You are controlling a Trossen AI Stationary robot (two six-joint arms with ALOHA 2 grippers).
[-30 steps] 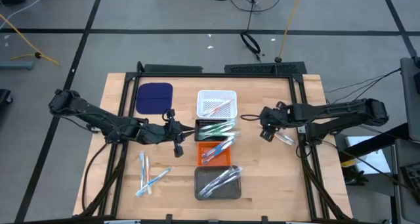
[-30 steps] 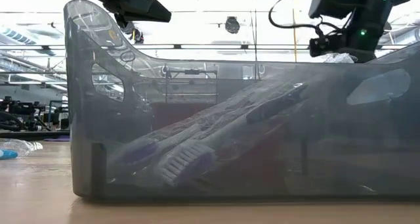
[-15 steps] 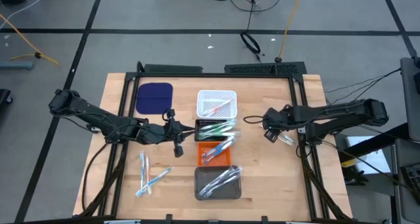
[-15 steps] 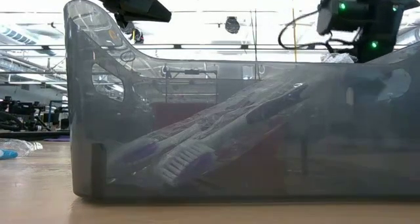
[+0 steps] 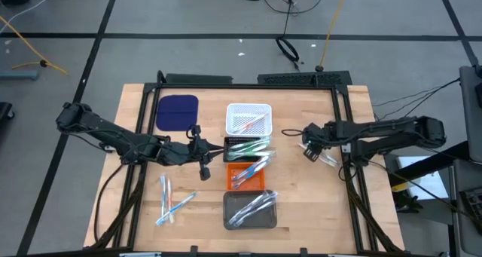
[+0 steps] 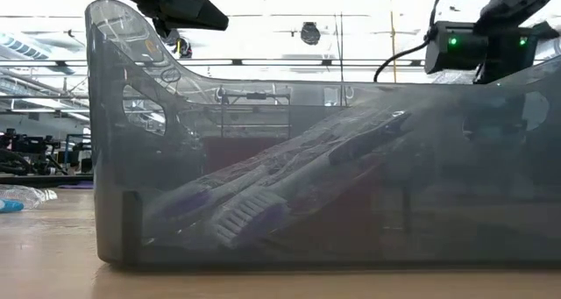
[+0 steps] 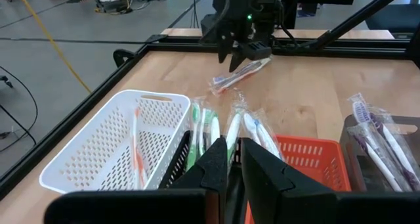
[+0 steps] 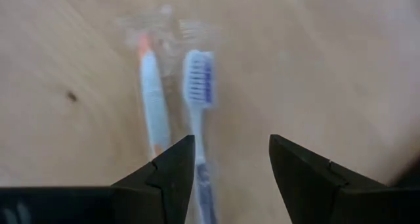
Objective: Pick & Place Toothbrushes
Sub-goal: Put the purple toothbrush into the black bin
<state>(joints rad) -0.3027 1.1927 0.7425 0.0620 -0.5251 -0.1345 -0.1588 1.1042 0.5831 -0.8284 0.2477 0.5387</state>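
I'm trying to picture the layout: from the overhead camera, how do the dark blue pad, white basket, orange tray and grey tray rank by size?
1. Grey rectangular tray: largest.
2. White perforated plastic basket and dark blue rounded pad: smaller, too close to rank.
3. Orange rectangular tray: smallest.

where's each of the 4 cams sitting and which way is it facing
High: overhead, straight down on the table; both arms show.
Low: table height, behind the grey tray; arms overhead.
Left wrist: past the left gripper at the white basket.
Right wrist: down past the right gripper at two toothbrushes.
Shared: both wrists see those brushes.
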